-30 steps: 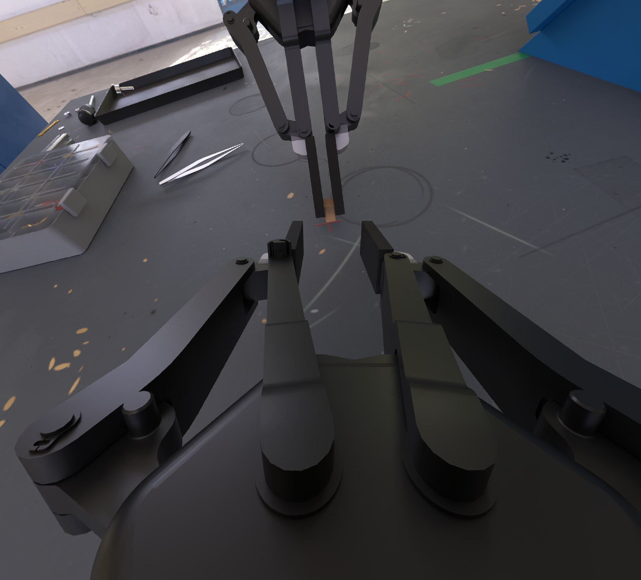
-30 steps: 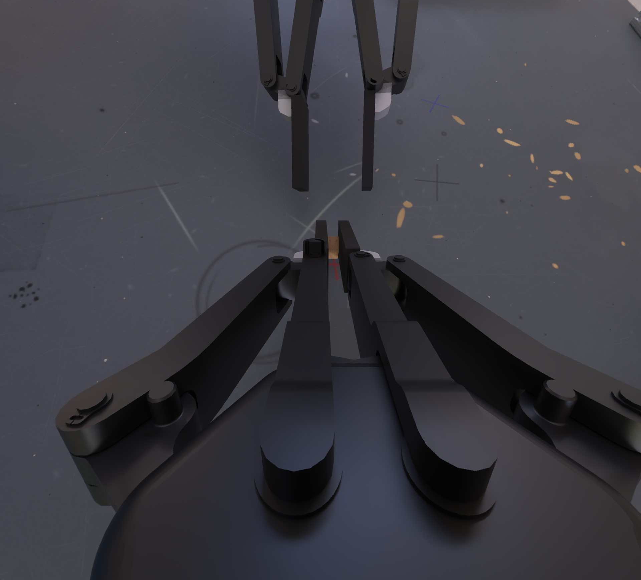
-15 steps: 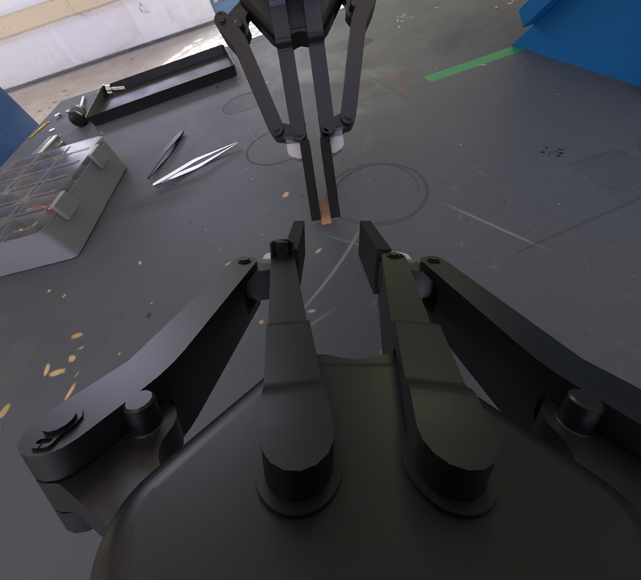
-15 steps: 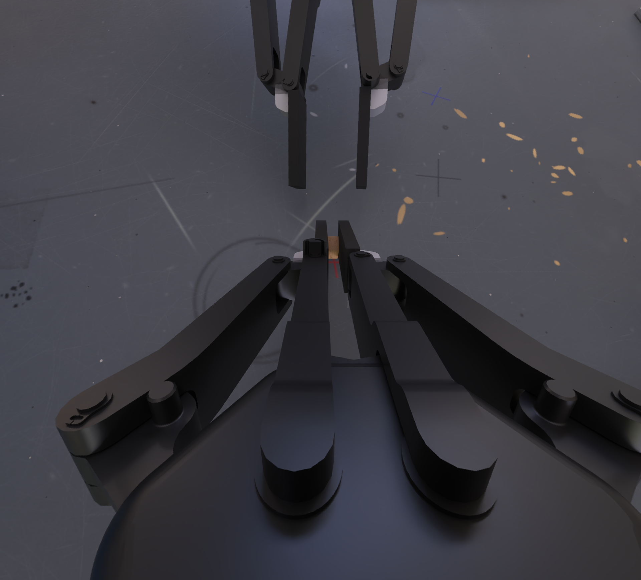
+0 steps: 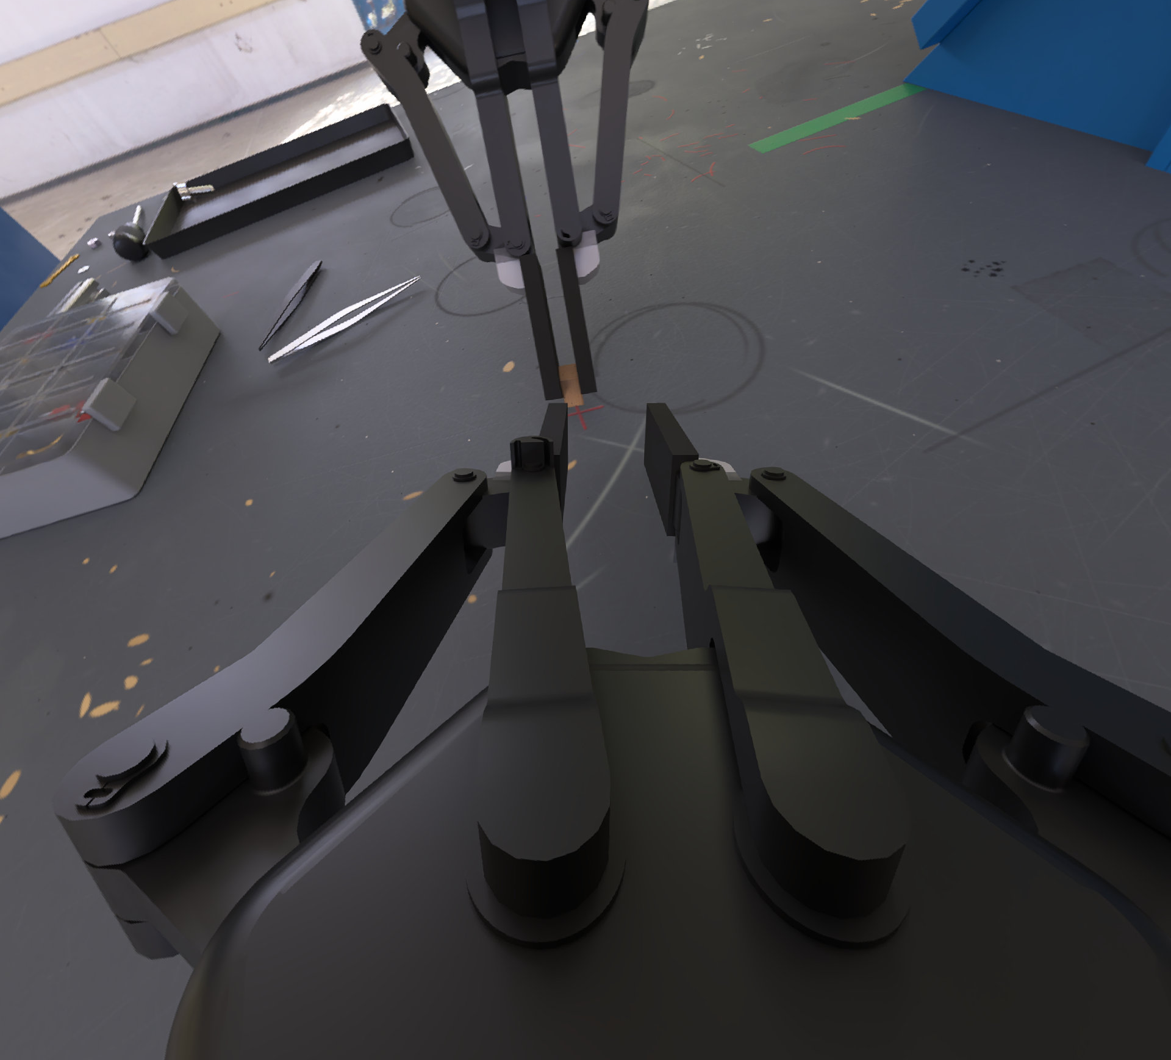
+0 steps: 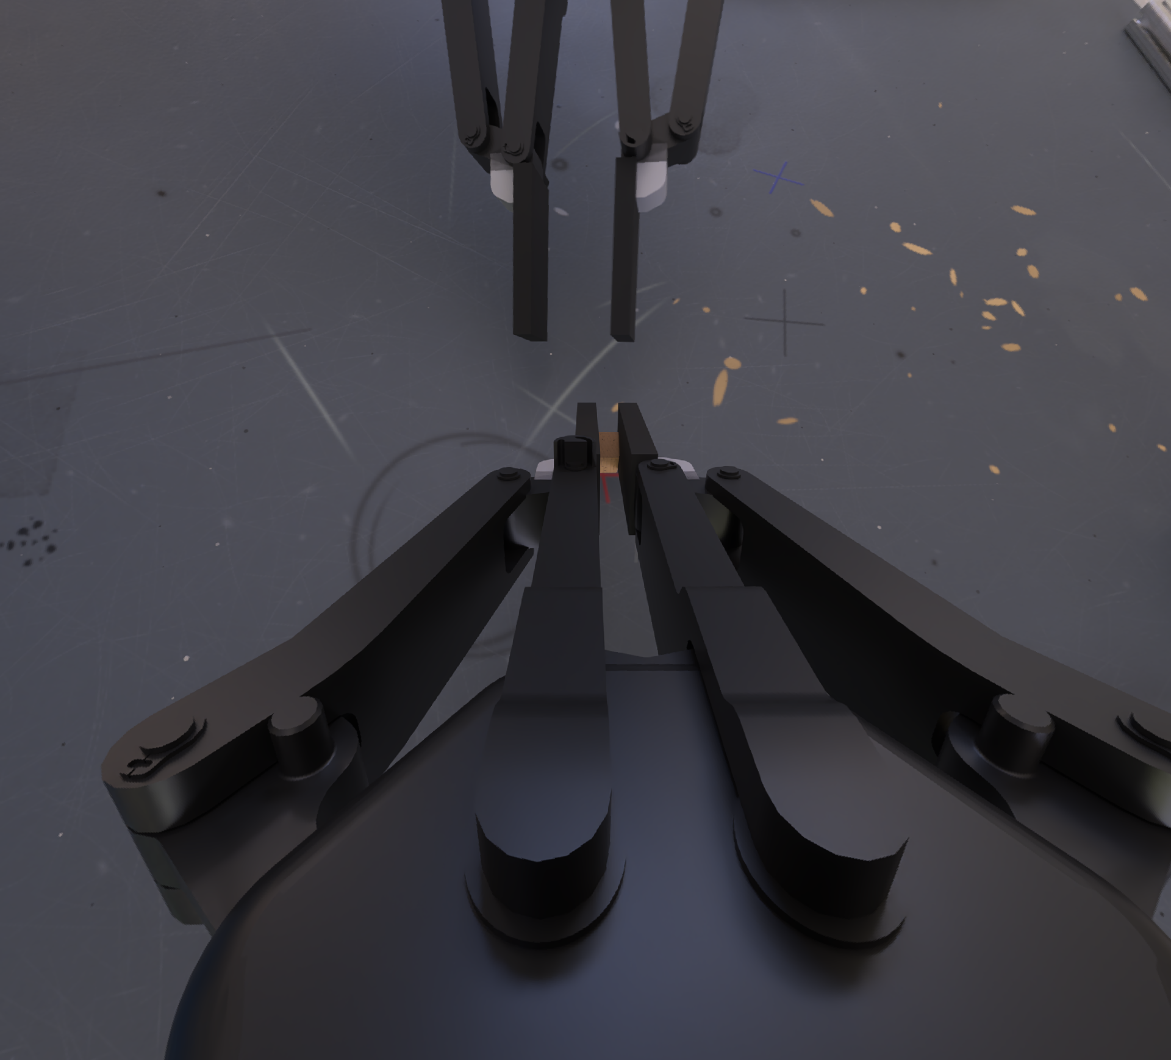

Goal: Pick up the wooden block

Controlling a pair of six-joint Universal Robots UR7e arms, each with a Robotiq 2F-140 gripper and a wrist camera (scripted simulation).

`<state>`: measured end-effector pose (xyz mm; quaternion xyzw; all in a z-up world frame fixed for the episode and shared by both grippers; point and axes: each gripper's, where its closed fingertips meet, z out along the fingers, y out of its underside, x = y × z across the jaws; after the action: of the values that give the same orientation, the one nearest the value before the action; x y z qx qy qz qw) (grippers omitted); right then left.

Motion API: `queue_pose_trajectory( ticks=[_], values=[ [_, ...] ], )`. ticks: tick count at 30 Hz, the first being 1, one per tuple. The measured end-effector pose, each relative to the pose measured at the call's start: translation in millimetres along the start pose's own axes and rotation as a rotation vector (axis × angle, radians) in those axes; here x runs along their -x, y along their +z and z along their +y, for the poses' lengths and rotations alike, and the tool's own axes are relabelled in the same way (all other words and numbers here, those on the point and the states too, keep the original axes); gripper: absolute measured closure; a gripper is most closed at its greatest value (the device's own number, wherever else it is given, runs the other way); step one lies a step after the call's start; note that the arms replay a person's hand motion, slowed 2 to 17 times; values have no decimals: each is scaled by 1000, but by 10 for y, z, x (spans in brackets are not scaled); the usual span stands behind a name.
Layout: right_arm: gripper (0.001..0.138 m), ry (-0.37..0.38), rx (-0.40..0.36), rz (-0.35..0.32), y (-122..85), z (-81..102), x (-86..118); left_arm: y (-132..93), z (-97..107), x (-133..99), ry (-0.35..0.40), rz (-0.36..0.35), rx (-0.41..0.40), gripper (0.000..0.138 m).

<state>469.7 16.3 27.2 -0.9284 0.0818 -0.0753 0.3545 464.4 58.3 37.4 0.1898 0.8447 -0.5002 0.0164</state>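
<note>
Right gripper [image 6: 607,415] nearly closed, facing left gripper [image 5: 605,427] with jaws parted.

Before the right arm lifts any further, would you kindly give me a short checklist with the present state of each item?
1. Small light-brown wooden block sits between the right hand's fingers: ok.
2. Right hand shut on the block, both pads touching: ok.
3. Block clear of the dark grey scratched table: cannot tell.
4. Left hand open and holding nothing: ok.
5. Left hand apart from the right hand, a gap between their tips: ok, though narrow.
6. Silver metal tweezers and grey compartment box lie off to the side, out of the lift path: ok.
</note>
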Motion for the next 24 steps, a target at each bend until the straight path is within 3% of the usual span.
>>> queue_pose_trajectory(
  ticks=[6,12,18,24],
  values=[
    [130,11,4,25,-47,17,-46,-1,-41,-117,69,43,-17,113],
    [130,25,4,42,-78,22,-84,29,-30,-244,161,77,2,132],
    [130,34,-6,42,-86,3,-90,78,29,-281,243,55,60,136],
    [130,37,-4,37,-76,-2,-79,108,60,-279,279,26,93,138]
  ],
)
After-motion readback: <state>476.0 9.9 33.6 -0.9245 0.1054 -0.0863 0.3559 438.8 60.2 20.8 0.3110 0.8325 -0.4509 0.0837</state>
